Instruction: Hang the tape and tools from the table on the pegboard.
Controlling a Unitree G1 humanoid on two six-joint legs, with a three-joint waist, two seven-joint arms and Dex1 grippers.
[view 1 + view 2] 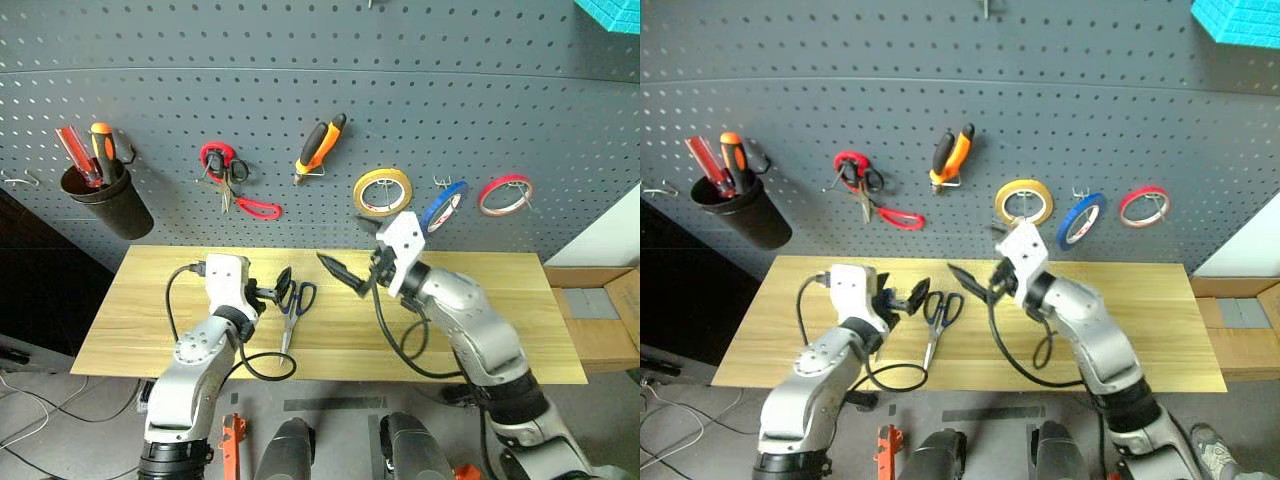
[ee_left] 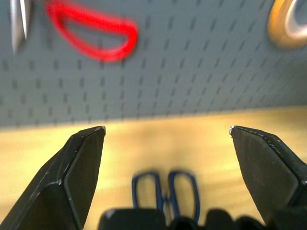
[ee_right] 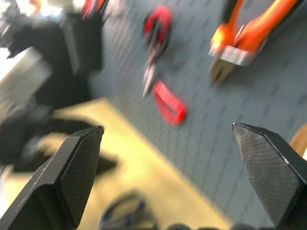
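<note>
- Hovering just above the bench (image 1: 130, 310), the left claw (image 1: 272, 293) has its two black fingers spread wide and holds nothing; the long scissors with dark blue handles (image 1: 293, 305) lie flat on the wood right under and just beyond its tips.
- The right claw (image 1: 345, 272) hangs over the middle of the bench, fingers likewise wide apart and empty, pointing across toward the left claw.
- On the pegboard (image 1: 500, 90) behind, the pliers with orange-and-black handles (image 1: 320, 146) already hang on a hook.
- The blue tape roll (image 1: 443, 206) also sits on a hook, between a yellow tape roll (image 1: 382, 192) and a red tape roll (image 1: 505, 195).
- Red-handled scissors (image 1: 232, 180) hang left of the pliers; a black cup (image 1: 108, 198) at far left holds red and orange screwdrivers.
- A blue-handled screwdriver I cannot make out anywhere.
- My judgement: tape and pliers are done; the blue-handled scissors remain on the bench, and picking them up looks like the step in hand.
</note>
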